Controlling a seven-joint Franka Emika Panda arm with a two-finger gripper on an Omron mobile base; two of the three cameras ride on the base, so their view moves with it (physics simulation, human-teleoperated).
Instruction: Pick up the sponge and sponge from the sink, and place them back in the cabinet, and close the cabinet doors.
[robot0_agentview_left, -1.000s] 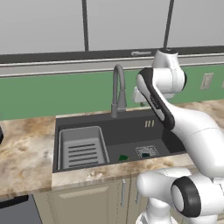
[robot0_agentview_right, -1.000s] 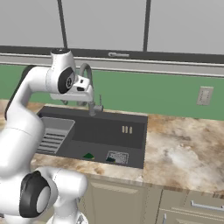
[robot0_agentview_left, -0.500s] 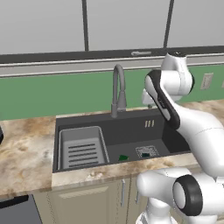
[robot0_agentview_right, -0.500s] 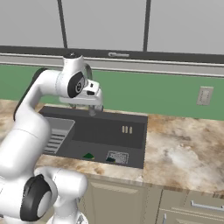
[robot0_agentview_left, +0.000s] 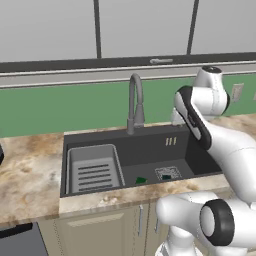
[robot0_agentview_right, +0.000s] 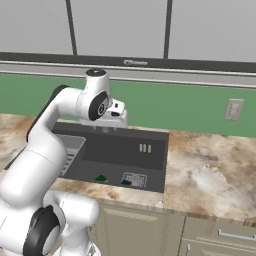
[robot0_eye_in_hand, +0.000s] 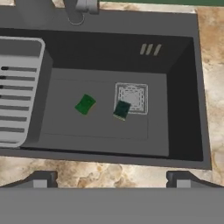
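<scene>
Two small sponges lie on the floor of the dark sink. One sponge is bright green and sits mid-floor. The other sponge is darker and rests against the edge of the square drain. Both also show in the base views: the first sponge and the second sponge. My gripper hangs high above the sink's front edge, open and holding nothing, well apart from both sponges. From the right base view the gripper hovers over the basin's back. The cabinet and its doors are in view.
A light grey ribbed rack fills the sink's left part. The gooseneck faucet rises behind the basin. Marbled counter surrounds it, with a green backsplash, flat grey wall cabinets above and beige low doors below.
The arm has swung to the right and the hand now points down over the sink. The sponges have not moved.
</scene>
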